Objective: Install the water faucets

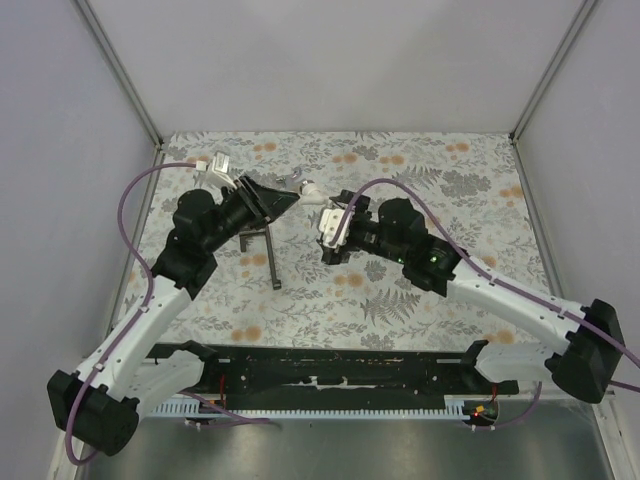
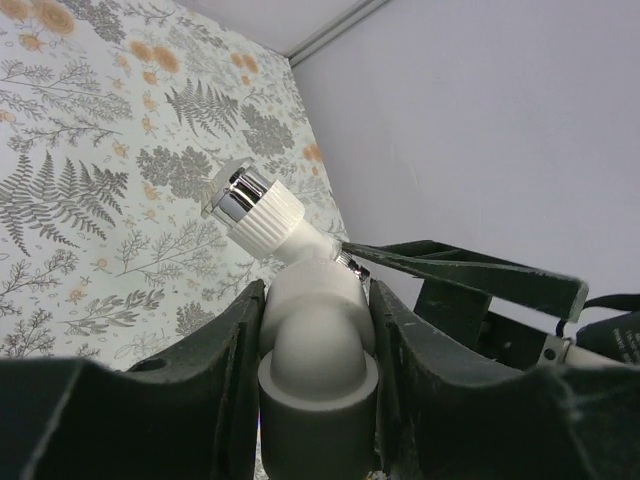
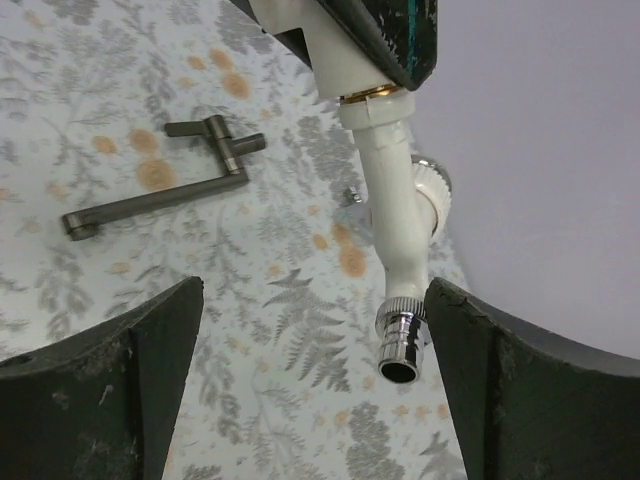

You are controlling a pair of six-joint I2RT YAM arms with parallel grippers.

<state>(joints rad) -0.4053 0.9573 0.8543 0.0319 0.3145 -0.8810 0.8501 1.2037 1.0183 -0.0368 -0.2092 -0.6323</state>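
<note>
- Faucet (image 2: 300, 275), white with a shiny metal end, is clamped firmly in the left gripper (image 2: 315, 340).
- Right gripper (image 3: 312, 330) is wide open around it, holding nothing.

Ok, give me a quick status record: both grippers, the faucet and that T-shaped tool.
left gripper: shut on the faucet, clamping its white elbow body
faucet: in the left gripper only, chrome tip free
right gripper: open, one finger on each side of the faucet's spout
T-shaped tool: flat on the table, apart from both grippers
</note>
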